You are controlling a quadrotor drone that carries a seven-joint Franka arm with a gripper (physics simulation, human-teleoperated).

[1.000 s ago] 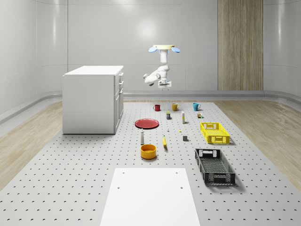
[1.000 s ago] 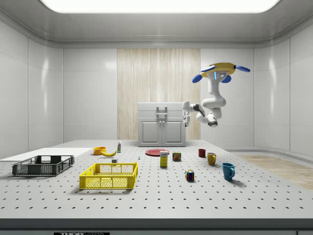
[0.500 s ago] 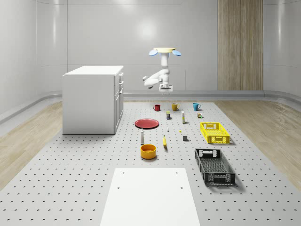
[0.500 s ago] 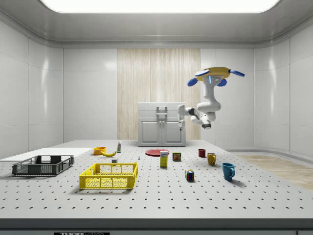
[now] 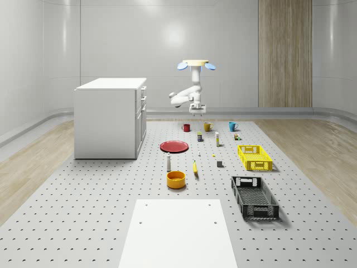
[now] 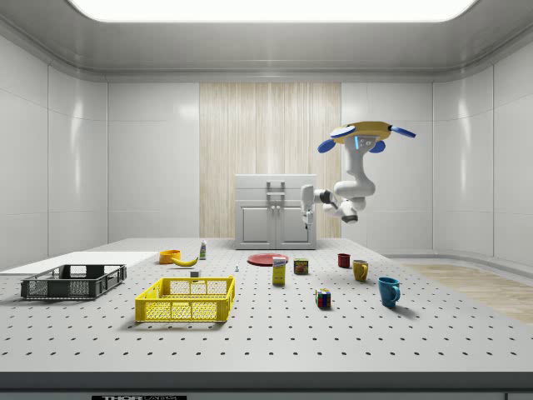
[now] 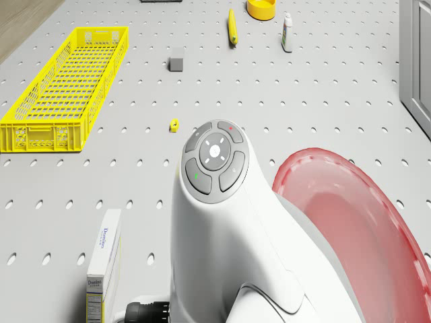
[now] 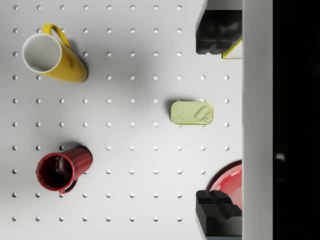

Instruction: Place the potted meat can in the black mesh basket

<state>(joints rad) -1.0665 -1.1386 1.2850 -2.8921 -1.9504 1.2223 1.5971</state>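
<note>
The potted meat can (image 8: 192,112) lies on the pegboard table, seen from above in the wrist view between my two black fingers (image 8: 218,32). My gripper (image 8: 218,122) is open and empty, high above the can (image 5: 199,135). The drone (image 5: 196,65) hovers over the table's far part, the arm bent below it with the gripper (image 5: 196,110) pointing down. In the side view the gripper (image 6: 306,218) hangs above the can (image 6: 301,266). The black mesh basket (image 5: 239,195) sits far off toward the near right of the whole-scene view, and at the side view's left (image 6: 73,289).
A yellow mug (image 8: 52,57), a red mug (image 8: 62,170) and a red plate (image 7: 350,222) lie near the can. A yellow crate (image 5: 254,157), white box (image 7: 104,266), banana (image 7: 232,27), orange bowl (image 5: 175,178) and bottle (image 7: 287,32) stand between can and basket. A white cabinet (image 5: 109,117) stands left.
The drone has sunk a little and shifted toward the side view's left. The arm has come with it, and the gripper hangs lower over the can.
</note>
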